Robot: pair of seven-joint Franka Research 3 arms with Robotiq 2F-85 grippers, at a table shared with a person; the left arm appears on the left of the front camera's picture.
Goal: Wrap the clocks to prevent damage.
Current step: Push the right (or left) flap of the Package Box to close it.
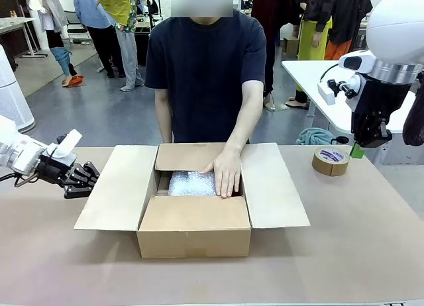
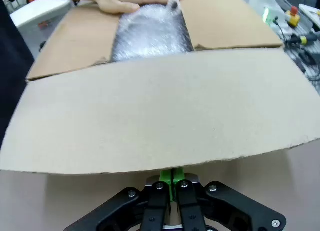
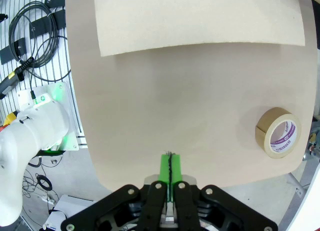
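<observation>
At the table's left side the left gripper [image 1: 83, 182] lies low over the table [image 1: 344, 246], its fingers pressed together on nothing, aimed at the cardboard box [image 1: 194, 234]. The box's left flap [image 1: 116, 187] is folded outward and flat. In the left wrist view the flap's edge runs straight across just ahead of the green fingertips [image 2: 172, 177], between them and the box's inside.

Down inside the open box, in the middle, lies the bubble-wrapped bundle [image 1: 191, 184]. The person's hand [image 1: 226, 173] rests flat on the bundle's right part. Whether a clock is inside the wrap cannot be told.

The right flap [image 1: 275, 185] is also spread outward. Beyond it, near the table's far right corner, a roll of brown tape [image 1: 330, 160] lies flat. The right gripper [image 1: 358, 149] hangs just beside the roll, raised above the table's edge and pointing down, its pads [image 3: 165, 166] closed together and empty, well apart from the bundle.
</observation>
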